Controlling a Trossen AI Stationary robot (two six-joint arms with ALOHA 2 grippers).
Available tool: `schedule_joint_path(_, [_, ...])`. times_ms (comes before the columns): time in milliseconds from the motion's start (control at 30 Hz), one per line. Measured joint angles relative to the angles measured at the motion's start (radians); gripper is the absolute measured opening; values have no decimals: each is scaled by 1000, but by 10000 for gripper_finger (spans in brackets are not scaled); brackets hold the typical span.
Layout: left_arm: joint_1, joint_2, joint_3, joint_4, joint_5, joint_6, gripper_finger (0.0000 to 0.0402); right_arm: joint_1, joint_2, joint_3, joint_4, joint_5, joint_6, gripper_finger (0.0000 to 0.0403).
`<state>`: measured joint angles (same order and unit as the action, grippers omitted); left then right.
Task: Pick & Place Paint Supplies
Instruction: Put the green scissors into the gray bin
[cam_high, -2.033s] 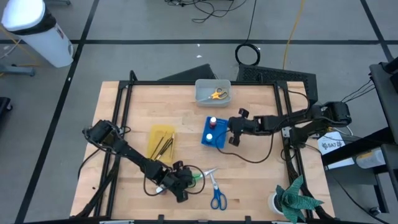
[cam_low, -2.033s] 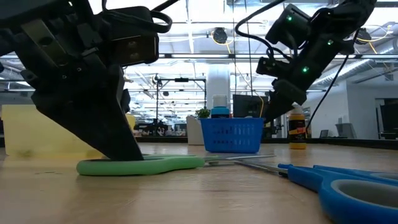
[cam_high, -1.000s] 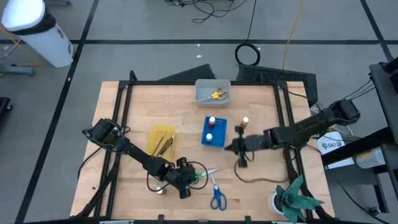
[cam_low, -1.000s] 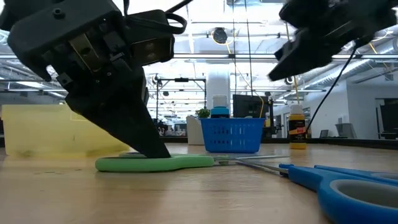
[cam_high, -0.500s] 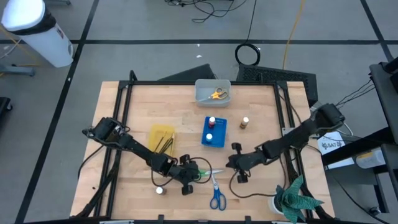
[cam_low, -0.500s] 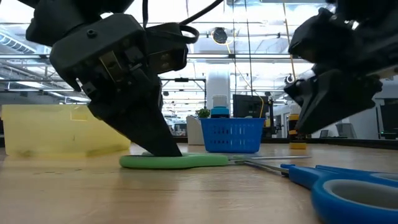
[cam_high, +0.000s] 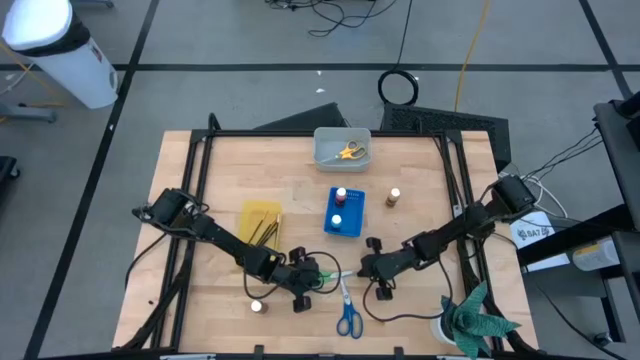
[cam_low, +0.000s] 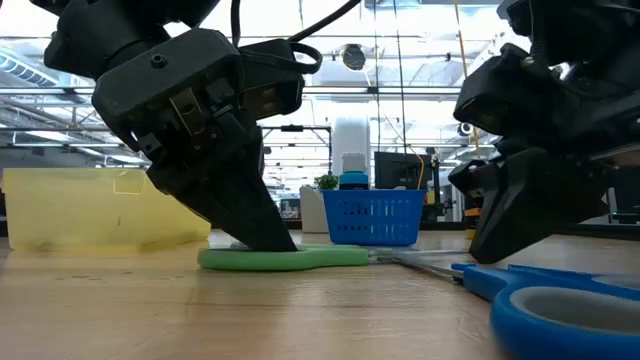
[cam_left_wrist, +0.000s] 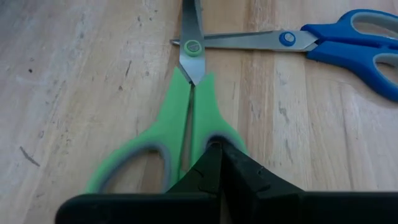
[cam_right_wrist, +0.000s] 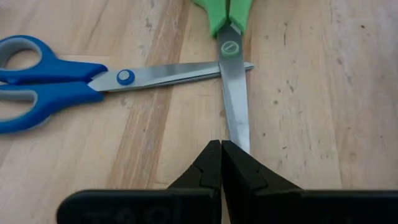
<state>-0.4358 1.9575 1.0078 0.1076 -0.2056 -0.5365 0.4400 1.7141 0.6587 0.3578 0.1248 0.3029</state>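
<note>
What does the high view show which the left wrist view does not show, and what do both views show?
Only the high view shows the grey bin holding yellow scissors, the blue tray, the yellow tray, a white-topped brown bottle and both arms. Only the left wrist view shows the left gripper shut, its fingers at the handle. Both show the green scissors with the blue scissors lying beside them.
</note>
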Motion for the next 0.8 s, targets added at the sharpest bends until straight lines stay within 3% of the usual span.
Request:
schedule_joint_path(267, [0, -18, -2, 0, 34, 0, 8, -11, 28, 1, -35, -20, 24, 0])
schedule_joint_path(433, [-7, -25, -1, 24, 73, 5, 13, -4, -32, -2, -35, -24, -2, 0])
schedule_joint_path(633, [-6, -26, -2, 21, 74, 8, 18, -1, -82, -2, -4, 72, -45, 0])
schedule_joint_path(800, [-7, -26, -2, 19, 74, 7, 5, -25, -50, -2, 16, 81, -65, 0])
